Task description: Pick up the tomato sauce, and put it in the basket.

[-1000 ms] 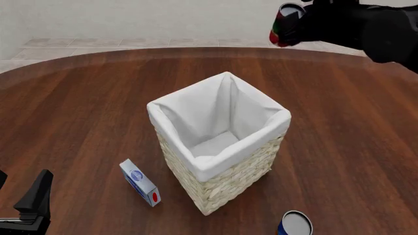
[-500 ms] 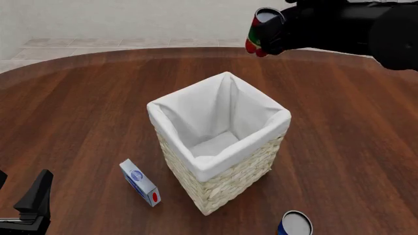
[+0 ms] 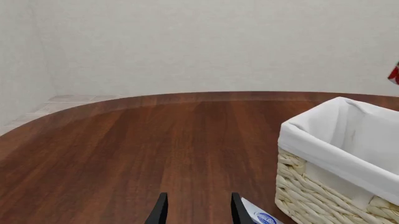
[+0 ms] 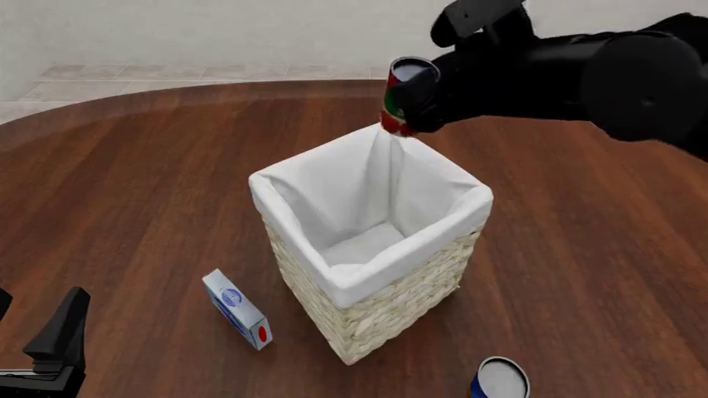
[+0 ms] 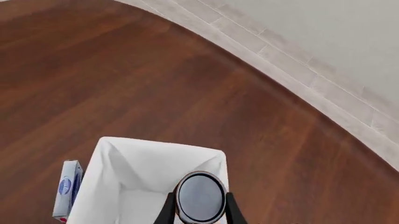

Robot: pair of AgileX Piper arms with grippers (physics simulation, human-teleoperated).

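Observation:
The tomato sauce (image 4: 400, 95), a small red can with a green-and-white band and metal top, is held tilted in my right gripper (image 4: 426, 99), high above the far corner of the basket (image 4: 370, 240). The right wrist view shows the can's metal top (image 5: 199, 197) between the fingers, over the basket's white lining (image 5: 140, 186). The basket is tall, pale wicker with a white cloth liner, and stands mid-table. My left gripper (image 4: 55, 344) rests low at the near left, open and empty; its fingers (image 3: 160, 210) show in the left wrist view, with the basket (image 3: 337, 163) to one side.
A white-and-blue carton (image 4: 237, 309) with a red dot lies on the table just left of the basket; it also shows in the right wrist view (image 5: 67, 189). A blue can with a white lid (image 4: 500, 379) stands at the near right edge.
My right gripper has carried the tomato sauce leftward and lower, from the far right to a spot above the basket's far corner. The left arm has not moved.

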